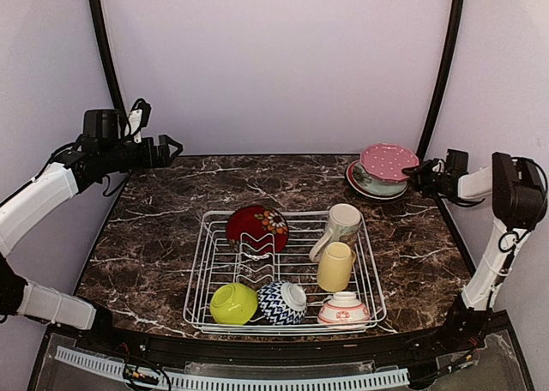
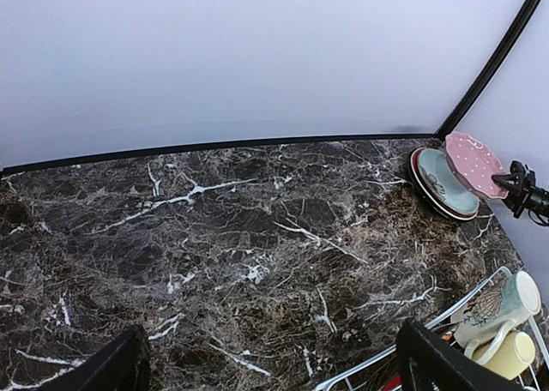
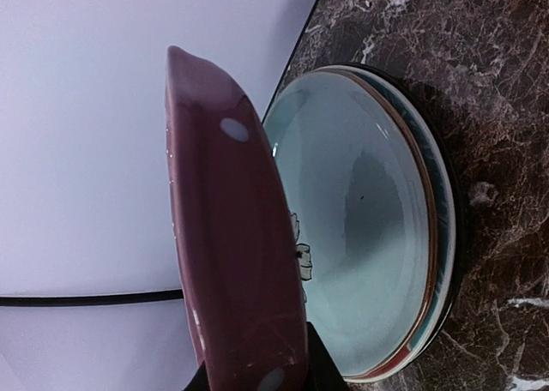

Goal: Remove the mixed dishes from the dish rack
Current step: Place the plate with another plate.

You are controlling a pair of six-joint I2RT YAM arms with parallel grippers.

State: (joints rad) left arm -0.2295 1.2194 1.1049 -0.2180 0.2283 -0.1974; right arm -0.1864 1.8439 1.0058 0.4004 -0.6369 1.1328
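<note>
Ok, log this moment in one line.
right gripper: shut on pink dotted plate, over teal plate | left gripper: open

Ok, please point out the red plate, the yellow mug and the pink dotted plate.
red plate (image 1: 257, 225), top external view, its flowered face.
yellow mug (image 1: 335, 267), top external view, its side wall.
pink dotted plate (image 1: 389, 160), top external view, its dotted surface.

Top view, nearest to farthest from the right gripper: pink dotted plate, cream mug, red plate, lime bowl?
1. pink dotted plate, back right, held in the jaws of the right gripper.
2. cream mug, back right of the dish rack.
3. red plate, upright at the rack's back middle.
4. lime bowl, rack's front left corner.
</note>
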